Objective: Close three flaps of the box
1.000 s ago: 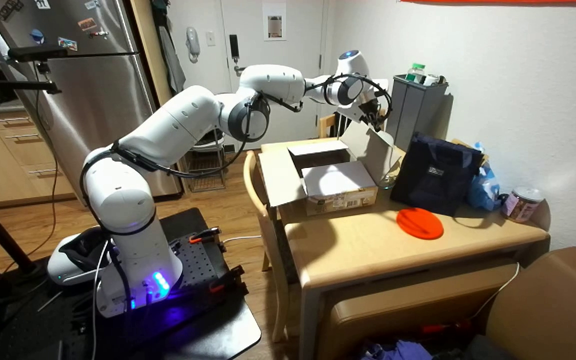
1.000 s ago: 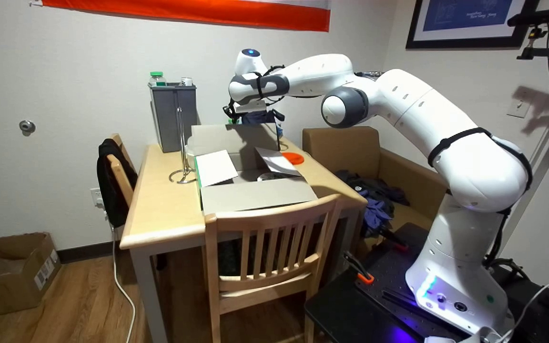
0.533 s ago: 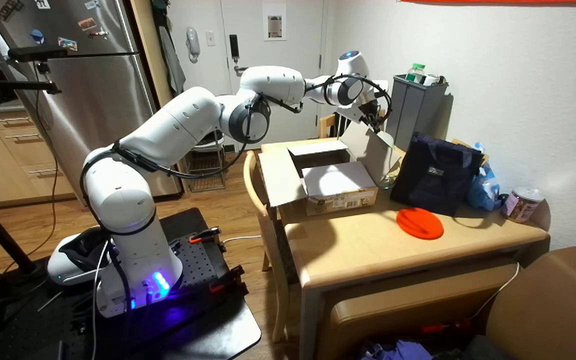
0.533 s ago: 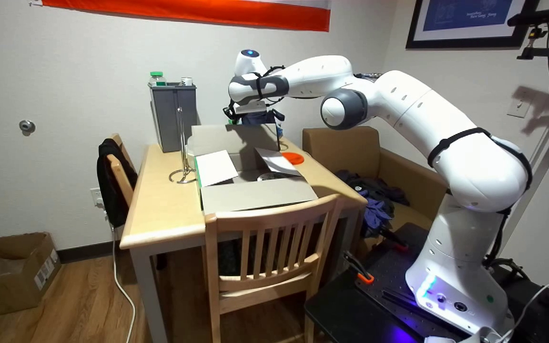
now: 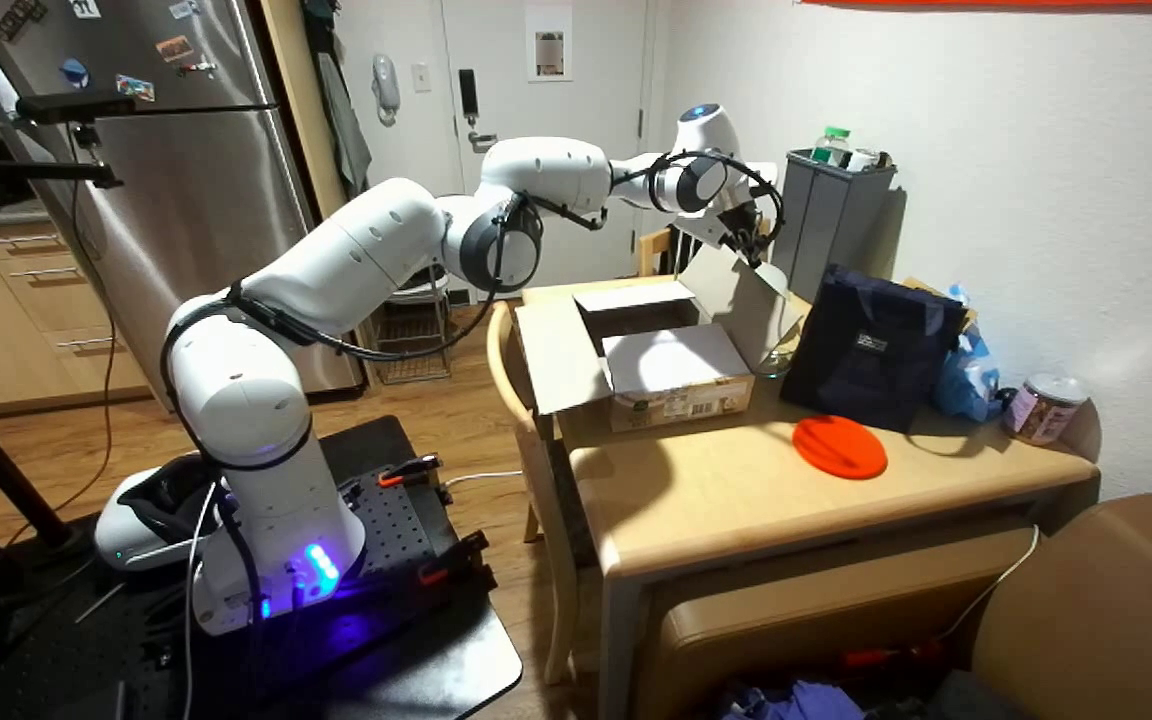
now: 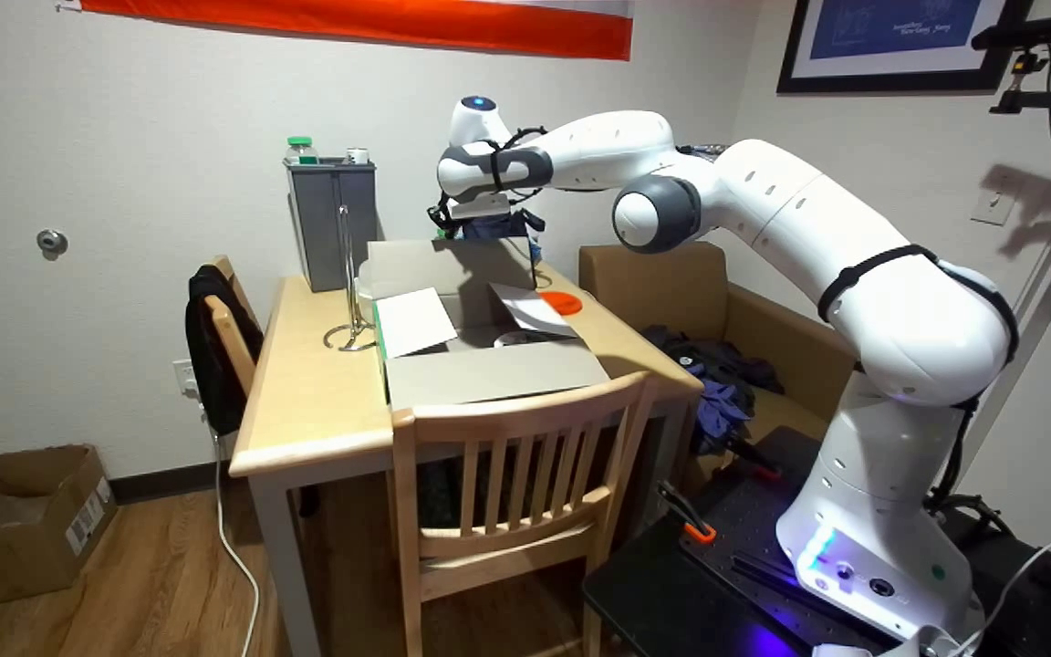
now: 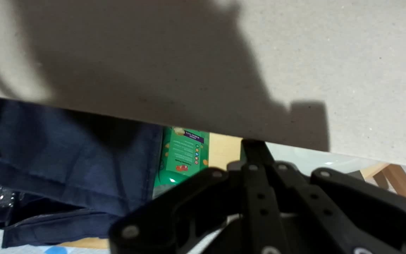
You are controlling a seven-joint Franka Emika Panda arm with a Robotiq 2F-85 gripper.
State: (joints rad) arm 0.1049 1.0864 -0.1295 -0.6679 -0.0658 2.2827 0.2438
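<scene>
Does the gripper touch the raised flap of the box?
Cannot tell. In the wrist view, the tip of the gripper lines up with the edge of the raised flap, but depth is unclear; neither exterior view plainly shows contact or gap.

In an exterior view, a brushed stainless-steel refrigerator [image 5: 206,200] stands left of a flat white door [image 5: 576,110]. Brown wood-plank flooring [image 6: 161,584] runs beneath a pale wooden counter [image 5: 716,500] and a slat-backed light wooden chair [image 6: 525,412]. A red-and-white cloth banner [image 6: 398,27] and a black-framed blue-and-white picture [image 6: 895,36] hang on off-white walls [image 6: 170,182], with a brown padded couch [image 6: 653,274] below, near the corner.
</scene>
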